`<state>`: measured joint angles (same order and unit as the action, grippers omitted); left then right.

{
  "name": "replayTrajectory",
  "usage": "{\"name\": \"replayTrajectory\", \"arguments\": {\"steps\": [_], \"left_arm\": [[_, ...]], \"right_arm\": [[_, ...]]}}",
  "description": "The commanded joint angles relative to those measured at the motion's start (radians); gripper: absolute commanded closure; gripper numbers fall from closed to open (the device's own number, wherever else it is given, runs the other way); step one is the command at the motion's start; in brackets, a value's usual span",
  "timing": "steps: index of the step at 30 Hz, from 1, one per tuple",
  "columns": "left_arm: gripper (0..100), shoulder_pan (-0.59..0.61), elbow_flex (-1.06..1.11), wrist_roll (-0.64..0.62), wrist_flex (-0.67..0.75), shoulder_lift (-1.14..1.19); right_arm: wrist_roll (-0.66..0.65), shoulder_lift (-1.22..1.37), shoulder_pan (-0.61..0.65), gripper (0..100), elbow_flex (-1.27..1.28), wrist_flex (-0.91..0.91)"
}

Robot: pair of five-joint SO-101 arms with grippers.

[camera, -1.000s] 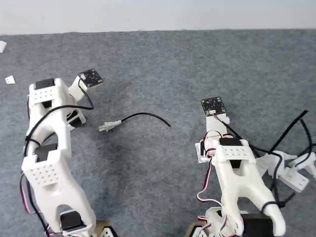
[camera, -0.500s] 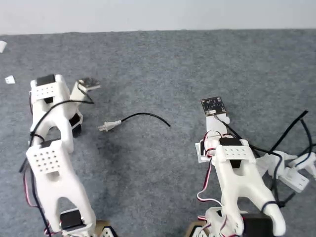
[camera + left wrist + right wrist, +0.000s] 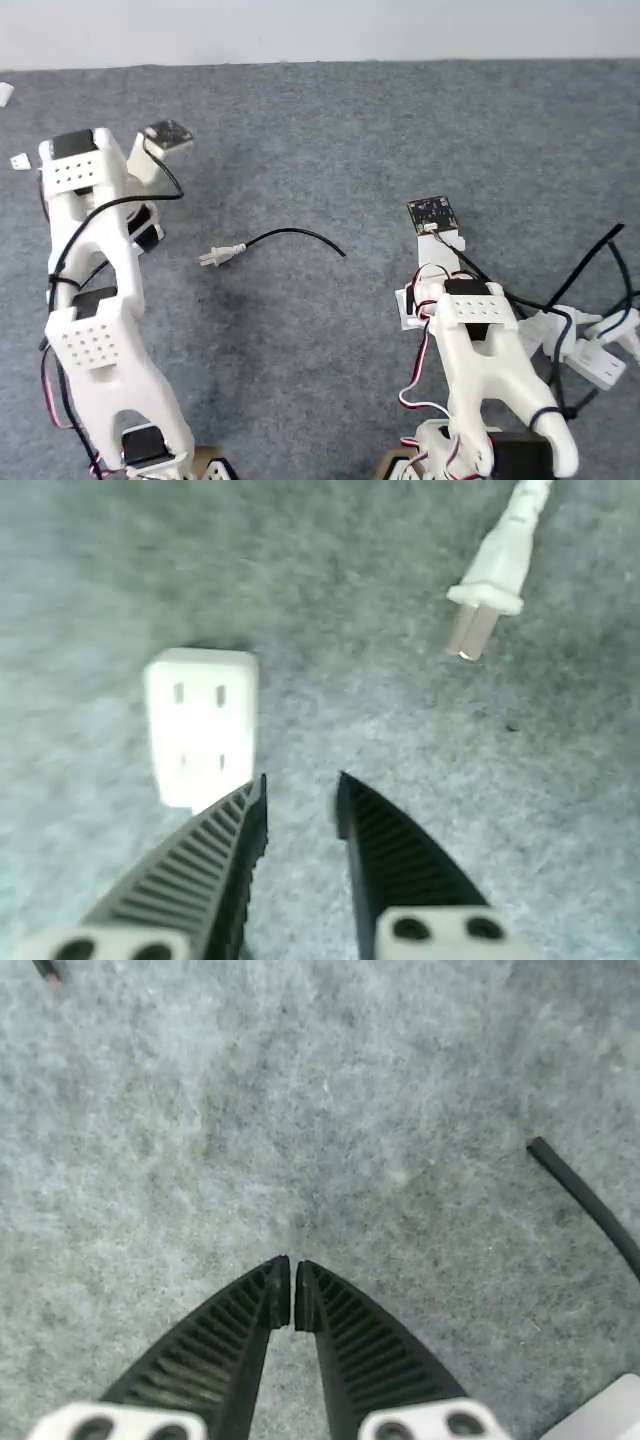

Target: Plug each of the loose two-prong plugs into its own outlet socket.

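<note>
We find the left pincer (image 3: 300, 780) parted to a narrow gap, holding nothing, its tips above the grey bench (image 3: 380, 710). One finger (image 3: 235, 830) lies just beside a corner of a white socket (image 3: 203, 720); we cannot tell whether they touch. The socket lies flat, slots facing up. A white plug (image 3: 490, 575) lies near it but apart, prongs bare. In the high view the plug lies between the two arms, nearer the left arm (image 3: 90, 250), and its black cord (image 3: 295, 234) curves away towards the right arm (image 3: 480, 340). The right pincer (image 3: 292, 1270) has its tips drawn together, gripping nothing. A black cable (image 3: 585, 1200) lies near it.
</note>
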<state>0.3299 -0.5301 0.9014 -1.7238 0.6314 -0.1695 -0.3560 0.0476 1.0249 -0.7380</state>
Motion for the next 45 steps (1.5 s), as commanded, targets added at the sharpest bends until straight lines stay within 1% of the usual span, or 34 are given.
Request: {"name": "replayTrajectory", "arguments": {"steps": [1,2,6,7,12,18,30,32,34,37,38,39,42,43,45], "left_arm": [[84,-0.005,-0.033,-0.006,0.02,-0.068],[83,-0.006,-0.033,0.009,0.035,-0.054],[78,-0.005,-0.038,0.161,0.048,0.012],[77,0.005,-0.053,0.183,0.06,0.026],[77,0.048,-0.186,0.19,0.114,0.089],[77,0.063,-0.311,0.192,0.106,0.218],[77,0.063,-0.478,0.187,0.106,0.471],[80,0.064,-0.501,0.187,0.106,0.496],[87,0.066,-0.519,0.186,0.089,0.509],[99,0.058,-0.559,0.186,-0.003,0.512],[99,0.055,-0.573,0.181,-0.034,0.511],[99,0.051,-0.576,0.147,-0.035,0.509],[99,0.066,-0.582,-0.074,-0.034,0.483],[99,0.068,-0.581,-0.121,-0.034,0.465],[99,0.077,-0.572,-0.169,-0.035,0.411]], "right_arm": [[0.006,0.001,0.01,99.0,-0.061,0.015],[0.006,0.001,0.01,99.0,-0.061,0.015],[0.005,0.001,0.01,99.0,-0.061,0.012],[0.005,0.001,0.01,99.0,-0.061,0.012],[0.005,0.001,0.01,99.0,-0.061,0.012],[0.005,0.002,0.01,99.0,-0.061,0.012],[0.005,0.002,0.01,99.0,-0.061,0.012],[0.005,0.002,0.01,99.0,-0.061,0.013],[0.005,0.002,0.01,99.0,-0.061,0.015],[0.005,0.002,0.01,99.0,-0.061,0.016],[0.005,0.002,0.01,99.0,-0.061,0.016],[0.006,0.002,0.01,99.0,-0.061,0.016],[0.006,0.002,0.01,99.0,-0.061,0.016],[0.006,0.002,0.01,99.0,-0.061,0.016],[0.006,0.002,0.01,99.0,-0.061,0.016]]}}
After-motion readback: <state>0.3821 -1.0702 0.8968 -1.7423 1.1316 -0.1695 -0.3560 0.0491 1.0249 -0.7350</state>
